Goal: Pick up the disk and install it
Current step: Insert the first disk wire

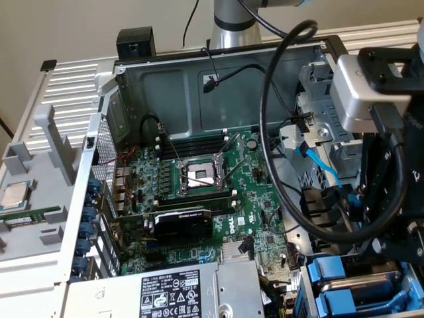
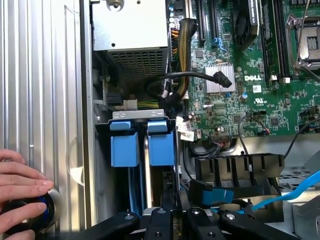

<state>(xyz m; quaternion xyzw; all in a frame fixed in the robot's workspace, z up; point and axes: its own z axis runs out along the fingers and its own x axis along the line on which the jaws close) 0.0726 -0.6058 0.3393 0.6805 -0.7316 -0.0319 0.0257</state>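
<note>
Start with the gripper [image 2: 174, 200], which hangs over the drive bay [image 2: 137, 115] at the exterior view's lower right. Its fingers are drawn close together. You cannot tell whether anything is pinched between them.

Just past the fingertips, two blue carrier fronts stand side by side in the bay. The disk [image 2: 161, 142] is the one in line with the fingers, seated in the bay in its blue frame.

Outside the chassis, beside the bay, a hand [image 2: 22, 192] rests on a dark round object [image 2: 30, 220] with a blue rim.

In the exterior view, the grey power supply [image 1: 175, 295] is nearest, at bottom centre. Beyond it lies the black graphics card [image 1: 182, 222]. Next comes the CPU socket [image 1: 199, 175], at mid-frame on the green motherboard [image 1: 258, 225].

A black cable [image 1: 271, 132] loops down from the arm [image 1: 391, 185] across the board's right side. The chassis rear wall [image 1: 172, 86] stands farthest.

At the exterior view's left, a square silver chip [image 1: 16, 195] lies on a grey tray [image 1: 40, 232], well apart from the bay.
</note>
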